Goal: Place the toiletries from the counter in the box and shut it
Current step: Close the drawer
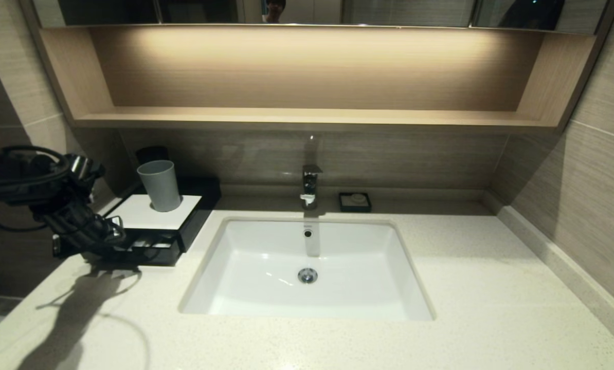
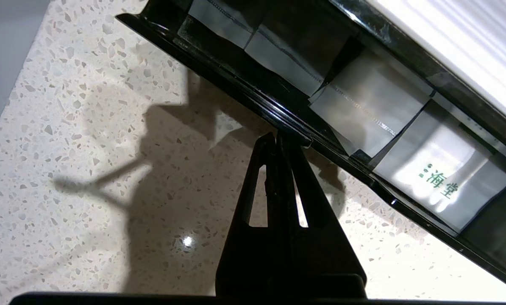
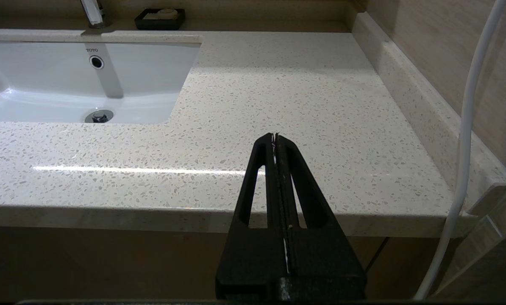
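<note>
Closed left hand point(image 2: 277, 137) at drawer point(image 2: 278, 114) front, perhaps touching; toiletries point(image 2: 437, 180) inside, partly hidden under box point(image 1: 152, 213) top.

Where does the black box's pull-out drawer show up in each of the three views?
Head view: the drawer sticks out of the box's front at left, beside the sink, partly behind the left gripper.
Left wrist view: it crosses the upper right, toiletries inside, jaws shut at its front edge.
Right wrist view: not in it.
Shared landmark: the speckled counter.

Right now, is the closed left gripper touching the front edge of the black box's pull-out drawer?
Touching. The left wrist view shows the shut left gripper with its tips against the drawer's glossy black front edge, with no counter visible between them.
</note>
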Robot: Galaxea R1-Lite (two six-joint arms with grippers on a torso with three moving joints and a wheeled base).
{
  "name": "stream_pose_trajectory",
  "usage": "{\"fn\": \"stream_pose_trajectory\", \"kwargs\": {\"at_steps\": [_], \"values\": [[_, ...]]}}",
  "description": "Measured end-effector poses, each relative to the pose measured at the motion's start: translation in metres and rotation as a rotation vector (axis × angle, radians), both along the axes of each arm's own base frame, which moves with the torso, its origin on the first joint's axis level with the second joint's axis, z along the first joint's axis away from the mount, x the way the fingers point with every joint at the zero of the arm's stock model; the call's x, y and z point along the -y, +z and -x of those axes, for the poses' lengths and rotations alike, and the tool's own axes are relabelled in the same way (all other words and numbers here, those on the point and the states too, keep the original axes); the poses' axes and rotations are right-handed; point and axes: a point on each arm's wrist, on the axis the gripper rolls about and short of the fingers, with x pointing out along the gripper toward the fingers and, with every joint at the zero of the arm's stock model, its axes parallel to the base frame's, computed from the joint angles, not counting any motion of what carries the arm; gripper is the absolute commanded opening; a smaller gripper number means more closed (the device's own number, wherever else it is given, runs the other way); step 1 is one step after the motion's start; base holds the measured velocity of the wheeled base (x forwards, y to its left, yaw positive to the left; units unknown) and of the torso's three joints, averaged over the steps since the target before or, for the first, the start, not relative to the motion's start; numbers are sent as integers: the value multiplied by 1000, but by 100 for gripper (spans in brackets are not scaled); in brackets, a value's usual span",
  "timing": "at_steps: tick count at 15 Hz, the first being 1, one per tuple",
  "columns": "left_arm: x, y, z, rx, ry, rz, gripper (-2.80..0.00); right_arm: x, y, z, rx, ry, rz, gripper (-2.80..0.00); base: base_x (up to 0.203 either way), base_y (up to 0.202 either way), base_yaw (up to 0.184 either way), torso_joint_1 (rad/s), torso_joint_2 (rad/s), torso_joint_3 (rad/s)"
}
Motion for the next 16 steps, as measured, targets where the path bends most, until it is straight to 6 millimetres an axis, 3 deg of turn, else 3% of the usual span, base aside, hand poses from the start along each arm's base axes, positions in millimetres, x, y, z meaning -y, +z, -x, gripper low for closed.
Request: {"fn": "stream_pose_trajectory", "kwargs": {"at_steps": [16], "values": [[24, -3, -13, 12, -42, 10, -280, 0, 0, 0, 0, 0, 0, -280, 0, 0, 0, 0, 0, 0]]}}
